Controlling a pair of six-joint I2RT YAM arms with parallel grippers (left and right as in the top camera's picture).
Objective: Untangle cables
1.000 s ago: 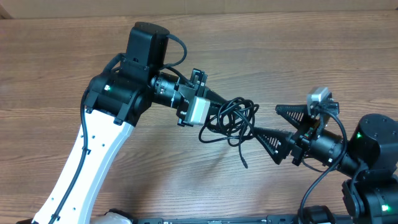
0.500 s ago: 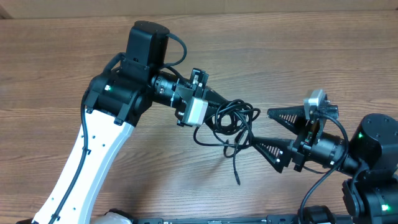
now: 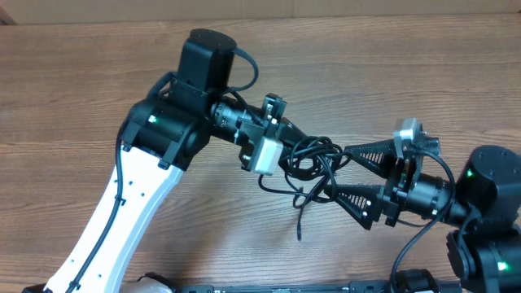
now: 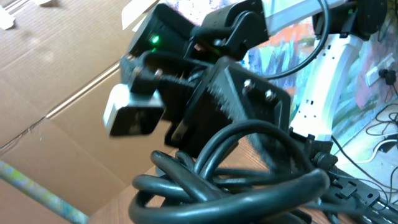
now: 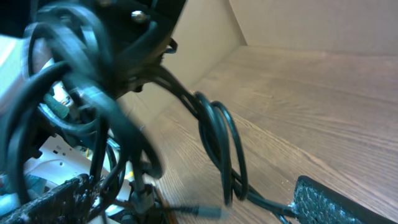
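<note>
Cables (image 3: 316, 165) sit bunched in a knot between the two arms, above the table (image 3: 423, 73), clamped in the left gripper (image 3: 298, 144). Right gripper (image 3: 339, 171) is spread wide, fingers straddling the knot's right edge. One loose end dangles below.

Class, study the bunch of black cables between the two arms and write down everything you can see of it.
The cables are thin, glossy black cords, rubbery-looking, bunched in tangled loops. The left pincer grips the bunch at one side, over the wooden table. One loose end trails toward the table's near edge. The right pincer stands open, fingers straddling the other side; contact is unclear.
</note>
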